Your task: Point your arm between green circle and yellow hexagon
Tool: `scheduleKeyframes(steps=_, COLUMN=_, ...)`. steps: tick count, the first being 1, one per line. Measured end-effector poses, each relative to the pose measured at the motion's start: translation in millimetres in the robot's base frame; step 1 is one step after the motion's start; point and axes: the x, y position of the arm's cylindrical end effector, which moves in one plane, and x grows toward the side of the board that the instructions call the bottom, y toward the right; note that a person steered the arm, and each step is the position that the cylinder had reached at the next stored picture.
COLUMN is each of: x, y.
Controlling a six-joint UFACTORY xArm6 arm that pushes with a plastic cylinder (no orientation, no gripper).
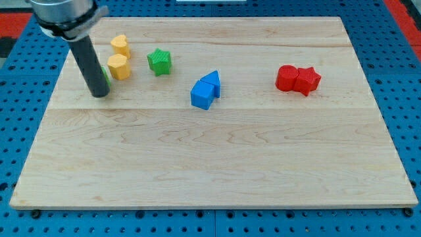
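My tip (pixel 100 94) rests on the board at the view's left. The green circle (pixel 106 74) is mostly hidden behind the rod; only a sliver shows on the rod's right side. The yellow hexagon (pixel 118 66) sits just right of and slightly above that sliver, close to the rod. A yellow heart-like block (pixel 120 45) lies right above the hexagon. My tip is below and left of the hexagon, just below the green circle.
A green star (pixel 159 61) lies right of the hexagon. Two blue blocks, a triangle-like one (pixel 211 81) and a cube (pixel 202 95), touch near the middle. Two red blocks (pixel 297 79) touch at the view's right. The wooden board (pixel 210 164) lies on a blue pegboard.
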Motion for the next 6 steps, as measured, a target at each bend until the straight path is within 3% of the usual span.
scheduleKeyframes(steps=2, x=7.6, y=27.9)
scheduleKeyframes(steps=5, x=-68.6, y=-8.1)
scheduleKeyframes(steps=6, x=-51.9, y=-8.1)
